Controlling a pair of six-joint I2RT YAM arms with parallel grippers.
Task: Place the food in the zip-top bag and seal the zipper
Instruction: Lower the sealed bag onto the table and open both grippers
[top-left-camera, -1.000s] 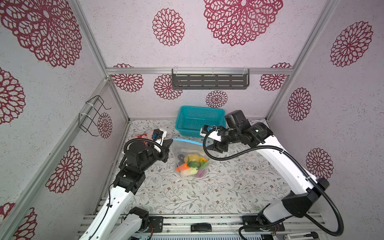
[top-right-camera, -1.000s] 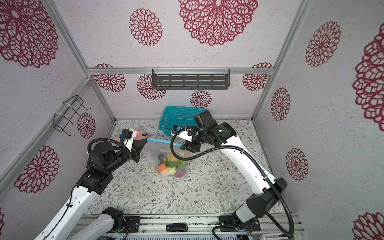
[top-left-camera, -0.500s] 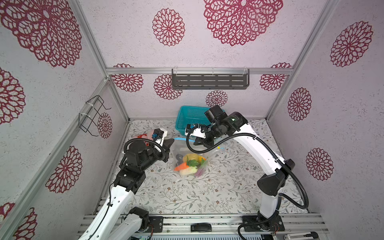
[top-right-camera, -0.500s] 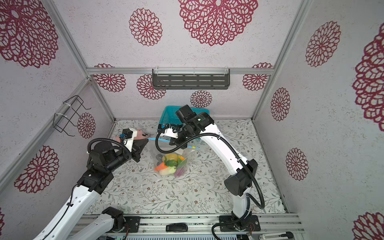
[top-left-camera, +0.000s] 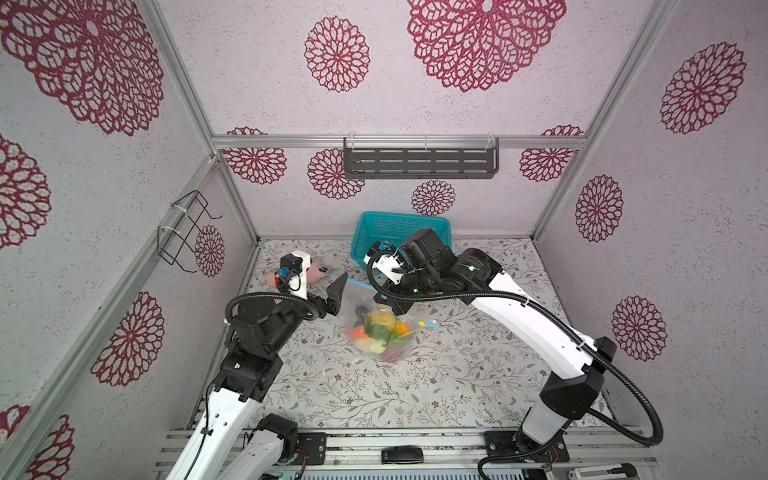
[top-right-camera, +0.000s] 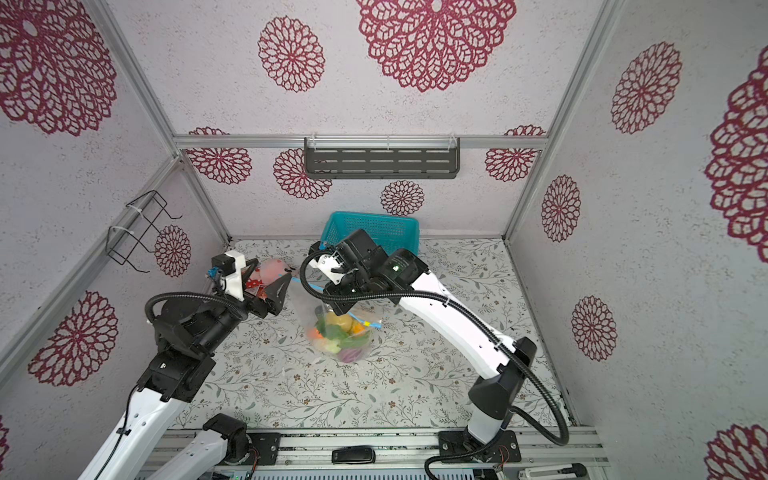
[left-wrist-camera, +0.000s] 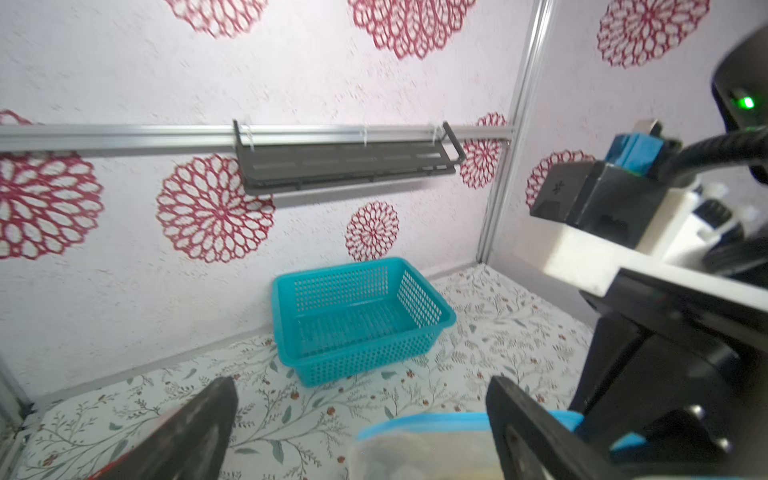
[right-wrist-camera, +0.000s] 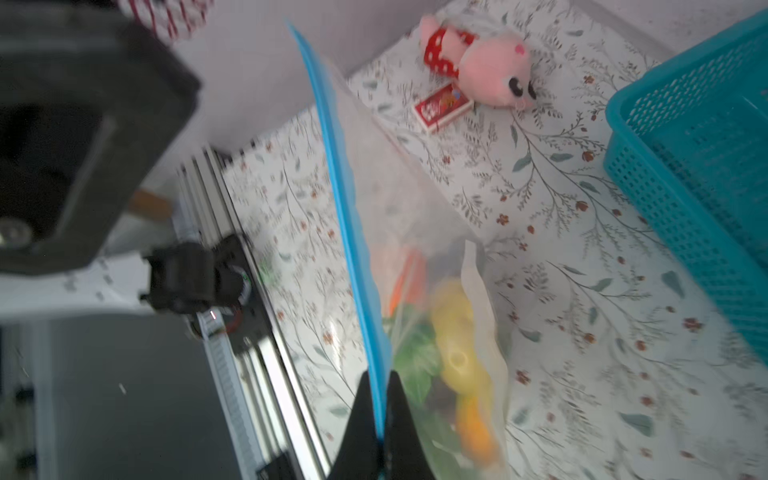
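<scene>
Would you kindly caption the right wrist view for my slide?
Zip-top sealing: right gripper shut on the blue zipper, food inside the bag.

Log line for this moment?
left gripper: open, holding nothing | right gripper: shut on zipper | food: inside zip-top bag

A robot test booth dressed like a home is shown: walls (top-left-camera: 395, 108) papered with red flower medallions are framed by aluminium posts (top-left-camera: 559, 191), a floral cloth (top-left-camera: 374, 395) is spread as the work surface, and two robot arms (top-left-camera: 528, 320) are bolted to a front rail (top-left-camera: 436, 442).
</scene>
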